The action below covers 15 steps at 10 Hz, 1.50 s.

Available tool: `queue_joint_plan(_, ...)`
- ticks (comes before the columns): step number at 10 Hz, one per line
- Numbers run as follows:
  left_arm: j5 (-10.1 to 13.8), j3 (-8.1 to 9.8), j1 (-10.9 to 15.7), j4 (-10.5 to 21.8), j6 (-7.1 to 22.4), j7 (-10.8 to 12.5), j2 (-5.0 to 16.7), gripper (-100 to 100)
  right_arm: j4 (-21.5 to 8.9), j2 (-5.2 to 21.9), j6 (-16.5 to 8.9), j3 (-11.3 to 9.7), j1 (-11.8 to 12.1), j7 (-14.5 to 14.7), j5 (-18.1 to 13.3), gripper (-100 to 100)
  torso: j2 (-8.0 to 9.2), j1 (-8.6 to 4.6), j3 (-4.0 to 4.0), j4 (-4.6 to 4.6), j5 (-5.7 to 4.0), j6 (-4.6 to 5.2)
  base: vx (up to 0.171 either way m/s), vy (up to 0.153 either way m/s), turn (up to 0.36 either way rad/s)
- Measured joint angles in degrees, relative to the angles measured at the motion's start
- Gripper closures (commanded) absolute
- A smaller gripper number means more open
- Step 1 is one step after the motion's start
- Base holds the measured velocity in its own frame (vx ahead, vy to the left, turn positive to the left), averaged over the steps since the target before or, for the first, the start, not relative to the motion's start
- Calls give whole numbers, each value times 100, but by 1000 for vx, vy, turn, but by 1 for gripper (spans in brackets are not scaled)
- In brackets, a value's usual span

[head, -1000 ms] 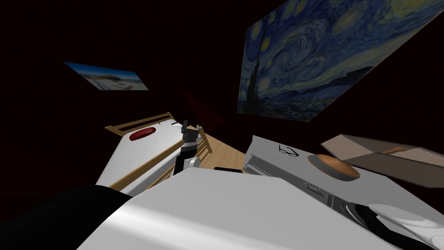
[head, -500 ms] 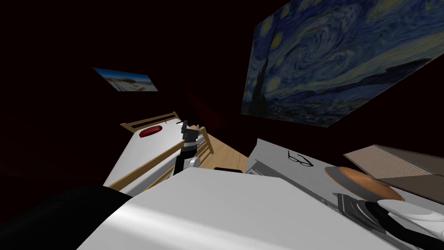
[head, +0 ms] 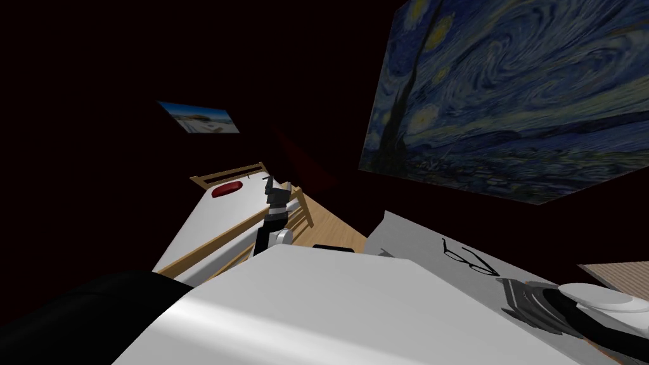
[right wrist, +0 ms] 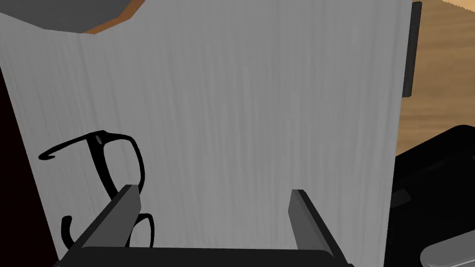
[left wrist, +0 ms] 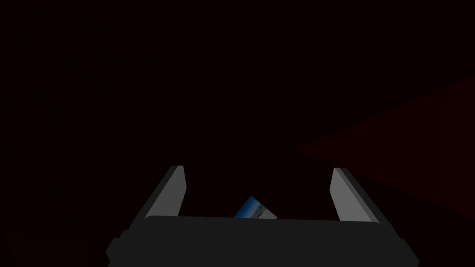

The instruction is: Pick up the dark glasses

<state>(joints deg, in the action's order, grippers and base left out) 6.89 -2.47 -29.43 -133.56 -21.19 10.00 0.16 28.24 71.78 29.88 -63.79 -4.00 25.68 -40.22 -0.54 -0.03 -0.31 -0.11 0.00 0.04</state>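
The dark glasses (head: 470, 262) are black-framed and lie unfolded on the grey top of a dresser (head: 412, 244) to my right, near its back edge by the wall. In the right wrist view the glasses (right wrist: 104, 157) sit just outside one finger of my right gripper (right wrist: 213, 197), partly behind that finger. This gripper is open above the grey top (right wrist: 259, 116) with nothing between its fingers. My left gripper (head: 277, 189) is held out ahead over the bed, and its wrist view shows the left gripper (left wrist: 259, 178) open and empty.
A bed (head: 209, 234) with a wooden frame and a red pillow (head: 227, 189) stands ahead on the left. Wooden floor (head: 329, 228) runs between bed and dresser. A round brown-rimmed object (right wrist: 93, 14) sits further along the dresser top. A large painting (head: 507, 95) hangs above.
My view has swung, so the dresser and glasses now sit lower and further right. The brown round object has slipped out of the head view. My right arm reaches further over the dresser.
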Motion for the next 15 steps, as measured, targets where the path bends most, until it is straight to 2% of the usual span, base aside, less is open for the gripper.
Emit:
queue_joint_plan(2,0,0,0,0,0,0,0,0,82,69,-45,-126,-148,-87,-128,-100,-13,-14,-8,-4,-3,-2,130,-55,94)
queue_joint_plan(3,0,0,0,0,0,0,0,0,87,72,-50,-129,-155,-92,-132,0,21,-5,10,3,-3,4,16,-7,0)
queue_joint_plan(4,0,0,1,0,0,0,0,0,86,71,-50,-128,-156,-91,-132,-100,46,6,26,9,0,5,17,-45,31)
queue_joint_plan(5,0,0,1,0,0,0,0,0,-139,-115,-33,-54,-150,15,-106,-100,54,-4,31,11,-3,5,8,-54,23)
queue_joint_plan(7,0,0,2,0,0,0,0,0,108,-122,-261,-90,-35,-104,-139,-100,62,-14,36,13,-5,6,6,-52,28)
queue_joint_plan(8,0,0,1,0,0,0,0,0,117,-128,-292,-89,-28,-115,-140,100,64,-4,36,14,-2,7,1,-6,-1)
queue_joint_plan(12,0,0,2,0,0,0,-1,0,119,-128,-280,-81,-31,-128,-130,100,59,-1,31,9,-5,0,0,0,-3)
queue_joint_plan(13,0,0,2,0,0,0,-1,0,118,-129,-279,-82,-30,-128,-131,0,58,-2,31,9,-5,-1,0,0,0)
queue_joint_plan(14,0,0,2,0,0,0,-1,0,118,-128,-279,-82,-30,-128,-131,100,58,-2,31,9,-5,-1,-17,64,-41)
queue_joint_plan(15,0,-1,2,0,0,0,-1,0,105,-43,-196,-117,-104,-131,-145,100,63,19,34,10,2,0,-10,39,-15)
